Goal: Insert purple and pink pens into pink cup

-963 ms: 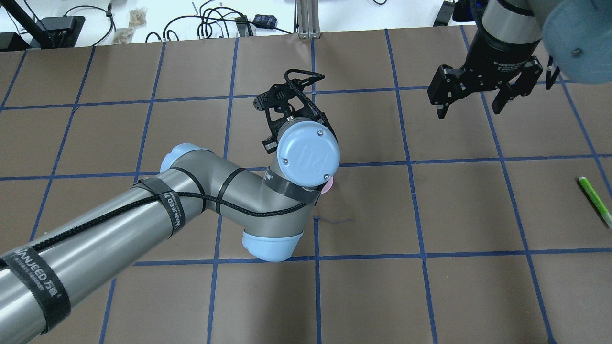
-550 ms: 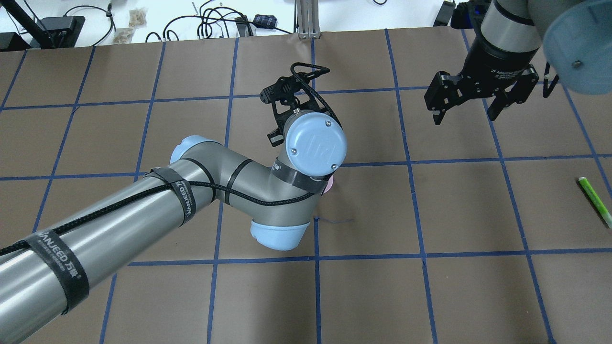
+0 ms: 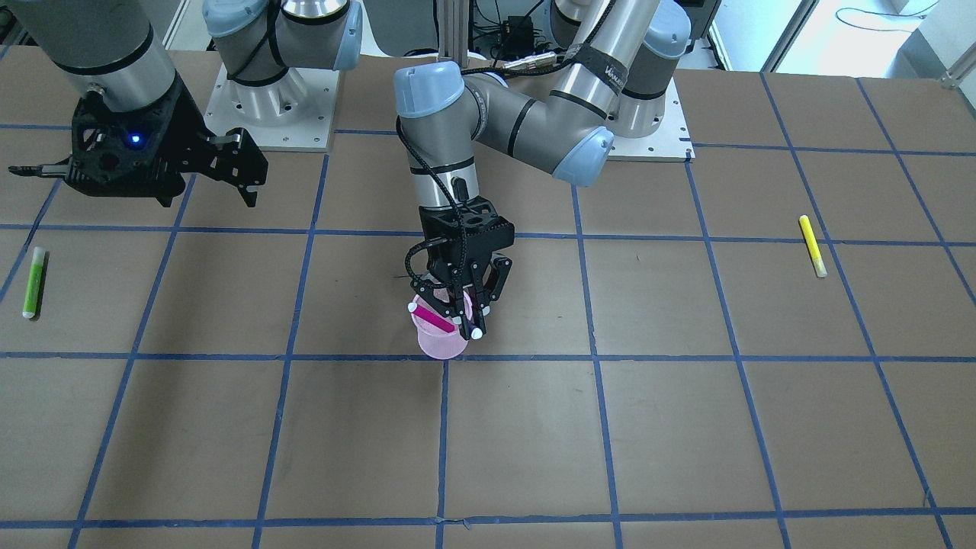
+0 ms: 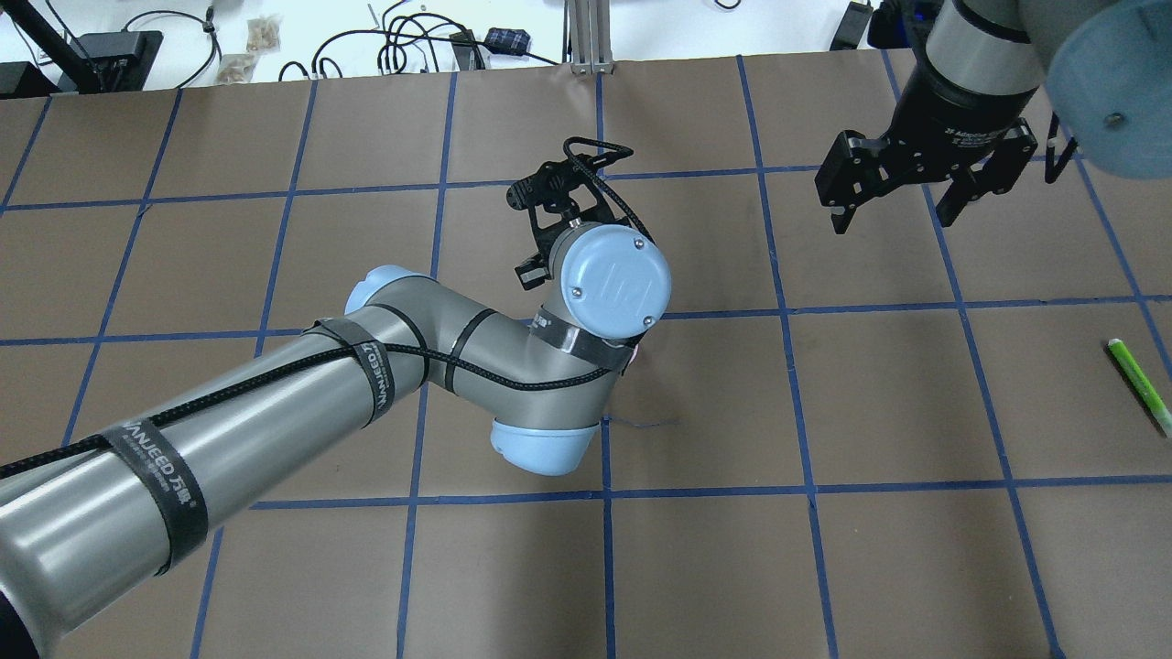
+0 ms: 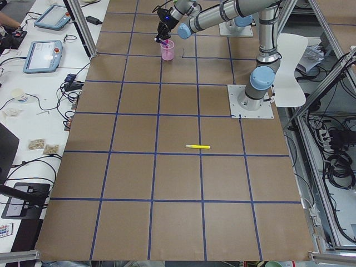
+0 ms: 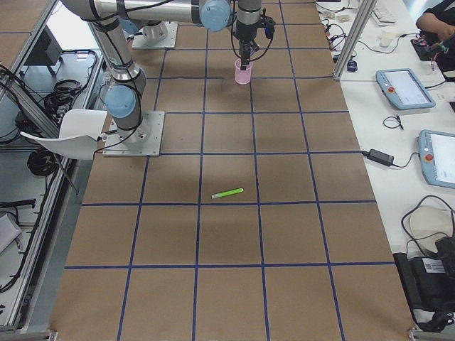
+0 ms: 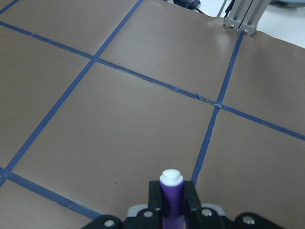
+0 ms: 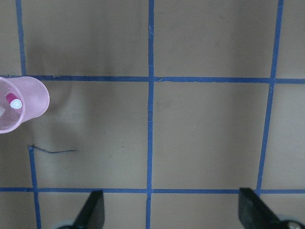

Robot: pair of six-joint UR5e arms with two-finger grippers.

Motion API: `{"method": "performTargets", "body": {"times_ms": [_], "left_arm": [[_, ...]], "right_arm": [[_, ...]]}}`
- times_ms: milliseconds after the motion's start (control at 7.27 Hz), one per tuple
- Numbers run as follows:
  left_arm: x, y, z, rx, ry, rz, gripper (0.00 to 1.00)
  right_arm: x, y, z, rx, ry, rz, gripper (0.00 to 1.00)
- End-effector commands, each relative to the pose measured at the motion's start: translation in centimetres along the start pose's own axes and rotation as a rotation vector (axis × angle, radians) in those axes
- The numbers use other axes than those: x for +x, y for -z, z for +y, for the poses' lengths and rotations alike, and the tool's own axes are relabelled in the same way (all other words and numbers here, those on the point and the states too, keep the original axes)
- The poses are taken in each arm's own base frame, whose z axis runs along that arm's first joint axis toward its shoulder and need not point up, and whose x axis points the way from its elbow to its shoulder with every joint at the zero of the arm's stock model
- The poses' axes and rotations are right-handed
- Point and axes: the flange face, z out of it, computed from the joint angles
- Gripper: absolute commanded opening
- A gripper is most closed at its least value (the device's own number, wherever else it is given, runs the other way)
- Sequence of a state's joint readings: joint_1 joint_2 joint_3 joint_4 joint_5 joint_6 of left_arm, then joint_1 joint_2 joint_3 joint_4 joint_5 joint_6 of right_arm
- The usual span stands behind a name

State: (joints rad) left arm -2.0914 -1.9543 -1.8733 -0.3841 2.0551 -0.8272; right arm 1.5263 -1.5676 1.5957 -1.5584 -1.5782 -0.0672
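The word "WANJEED", followed by two Chinese characters, is printed in white on a black strap (image 4: 169, 471) wrapped round the left arm (image 4: 275, 403), well back from its fingers (image 7: 190, 198). The same lettering is repeated on a second strap (image 4: 374, 371) nearer those fingers. White print beginning "2F Adaptive" is carried on the black housing (image 4: 971, 137) of the right gripper (image 4: 890, 220), just behind its fingers. No logo is embossed on the blue wrist cap (image 4: 615, 291) above the left fingers.
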Motion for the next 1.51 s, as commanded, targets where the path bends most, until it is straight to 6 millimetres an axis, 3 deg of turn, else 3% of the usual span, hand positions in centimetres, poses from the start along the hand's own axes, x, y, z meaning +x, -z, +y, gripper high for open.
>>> {"method": "performTargets", "body": {"times_ms": [0, 550, 688, 826, 1101, 1376], "left_arm": [[-0.3, -0.3, 0.0, 0.017, -0.003, -0.031, 1.0], [-0.3, -0.5, -0.1, 0.009, -0.003, -0.028, 1.0], [-0.8, 0.0, -2.0, 0.004, 0.015, -0.019, 1.0], [-2.0, 0.1, -5.1, -0.103, 0.014, 0.015, 1.0], [-6.9, 0.2, -13.5, -0.338, -0.038, -0.043, 1.0], [-15.3, 1.3, -21.5, -0.486, -0.238, -0.11, 1.0]], "right_arm": [[-0.2, 0.2, 0.4, 0.007, -0.001, 0.001, 1.0], [-0.3, 1.5, 0.8, 0.031, -0.004, 0.001, 1.0], [-0.3, 1.4, 0.8, 0.028, -0.015, 0.002, 1.0], [-0.3, 1.5, 0.8, 0.031, -0.017, 0.001, 1.0], [-0.3, 1.6, 0.8, 0.034, -0.018, -0.001, 1.0], [-0.4, 1.7, 1.1, 0.036, -0.017, -0.002, 1.0]]}}
